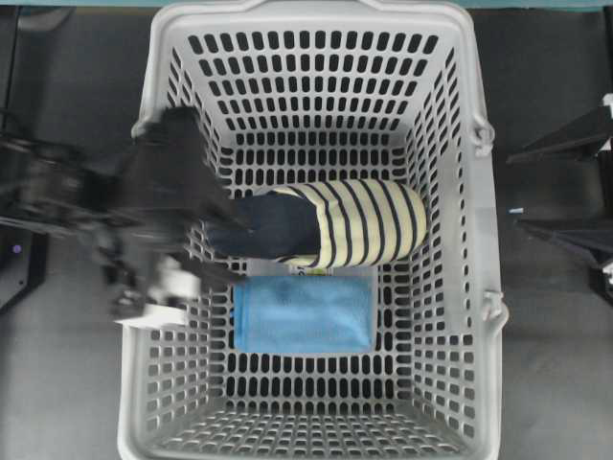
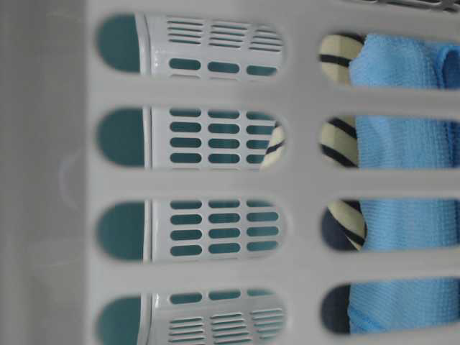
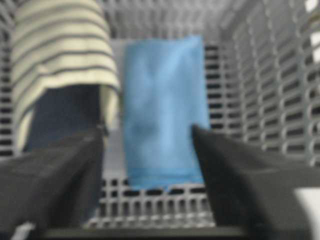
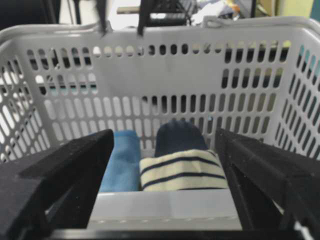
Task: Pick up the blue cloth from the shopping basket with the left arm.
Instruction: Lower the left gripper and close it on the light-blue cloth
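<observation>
The basket [image 1: 460, 240] fills most of the overhead view, standing on the dark desk [image 1: 556, 383]. On its slotted floor lies the blue cloth [image 1: 303, 315], folded flat into a rectangle. Just beside it, on the far side and across a narrow gap, lies a roll of fabric [image 1: 326, 223], navy at one end and cream with navy stripes at the other.

My left arm [image 1: 86, 206] reaches in over the basket's left wall. My left end effector [image 3: 148, 150] is wide open and holds nothing; in its wrist view the two dark fingers [image 3: 60, 175] stand on either side of the near end of the cloth [image 3: 162, 107], which stretches away between them along the floor. I cannot tell whether the fingers touch it. The roll [image 3: 57, 65] lies to the left of the cloth in that view, its navy end nearest my left finger.

My right end effector [image 4: 165, 165] sits outside the basket's right wall, its fingers spread apart and empty. Over the rim, its camera sees the cloth [image 4: 121, 160] and the roll [image 4: 182, 167] side by side.

The table-level view looks through the basket's slots at blue cloth [image 2: 402, 215] with striped fabric [image 2: 341, 136] behind it.
</observation>
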### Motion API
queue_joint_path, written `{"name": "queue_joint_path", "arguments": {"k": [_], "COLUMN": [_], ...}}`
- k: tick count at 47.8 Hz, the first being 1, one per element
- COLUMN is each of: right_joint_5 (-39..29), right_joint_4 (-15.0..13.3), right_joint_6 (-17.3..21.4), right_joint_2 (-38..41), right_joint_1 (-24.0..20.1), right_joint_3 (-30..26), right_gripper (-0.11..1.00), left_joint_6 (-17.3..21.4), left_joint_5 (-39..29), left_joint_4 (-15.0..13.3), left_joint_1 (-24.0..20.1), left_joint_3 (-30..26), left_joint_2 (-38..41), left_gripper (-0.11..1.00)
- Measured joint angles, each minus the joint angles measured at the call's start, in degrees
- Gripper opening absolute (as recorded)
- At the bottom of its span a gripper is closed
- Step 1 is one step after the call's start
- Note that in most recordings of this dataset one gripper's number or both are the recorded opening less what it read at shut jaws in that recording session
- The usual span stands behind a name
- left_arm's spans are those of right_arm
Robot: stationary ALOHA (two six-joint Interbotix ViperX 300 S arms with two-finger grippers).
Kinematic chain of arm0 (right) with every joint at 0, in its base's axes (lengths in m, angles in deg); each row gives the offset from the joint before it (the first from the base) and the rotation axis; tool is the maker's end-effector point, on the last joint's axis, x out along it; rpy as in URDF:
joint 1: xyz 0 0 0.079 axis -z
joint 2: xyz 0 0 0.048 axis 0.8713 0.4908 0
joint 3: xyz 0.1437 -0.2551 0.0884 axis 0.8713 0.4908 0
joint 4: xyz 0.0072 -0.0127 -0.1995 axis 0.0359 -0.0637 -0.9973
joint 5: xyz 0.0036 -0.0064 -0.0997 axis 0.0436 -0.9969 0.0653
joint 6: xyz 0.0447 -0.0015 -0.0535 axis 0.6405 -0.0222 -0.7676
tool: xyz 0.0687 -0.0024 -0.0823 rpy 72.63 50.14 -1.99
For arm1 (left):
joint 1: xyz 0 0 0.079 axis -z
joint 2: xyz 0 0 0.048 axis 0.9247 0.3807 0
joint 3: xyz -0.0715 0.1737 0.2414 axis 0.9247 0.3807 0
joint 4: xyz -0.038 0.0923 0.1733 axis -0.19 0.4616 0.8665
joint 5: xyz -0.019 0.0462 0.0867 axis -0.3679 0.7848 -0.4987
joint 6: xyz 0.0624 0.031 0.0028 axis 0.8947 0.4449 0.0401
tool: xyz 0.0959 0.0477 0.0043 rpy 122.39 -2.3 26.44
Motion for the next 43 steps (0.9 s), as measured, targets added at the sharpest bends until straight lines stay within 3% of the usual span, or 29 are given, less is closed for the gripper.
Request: {"name": "queue_joint_path", "arguments": {"k": [3, 6, 22, 32, 43], "right_joint_5": [0.0, 0.0, 0.1, 0.2, 0.6], "right_joint_4": [0.0, 0.0, 0.0, 0.1, 0.0], "right_joint_6": [-0.1, -0.2, -0.3, -0.3, -0.2], "right_joint_2": [-0.3, -0.4, -0.5, -0.6, -1.1], "right_joint_1": [0.0, 0.0, 0.0, 0.1, 0.0], "right_joint_3": [0.0, 0.0, -0.1, -0.1, -0.1], "right_gripper": [0.79, 0.79, 0.79, 0.79, 0.79], "left_joint_6": [-1.5, -2.4, -3.3, -3.5, -3.1], "left_joint_5": [-2.1, -3.6, -5.6, -9.0, -11.6], "left_joint_4": [0.1, 0.1, 0.1, 0.1, 0.1], "left_joint_1": [0.3, 0.4, 2.6, 4.7, 3.9], "left_joint_3": [-2.7, -4.8, -14.6, -15.6, -15.4], "left_joint_2": [3.5, 6.5, 21.6, 27.1, 28.8], "left_gripper": [0.87, 0.91, 0.90, 0.90, 0.90]}}
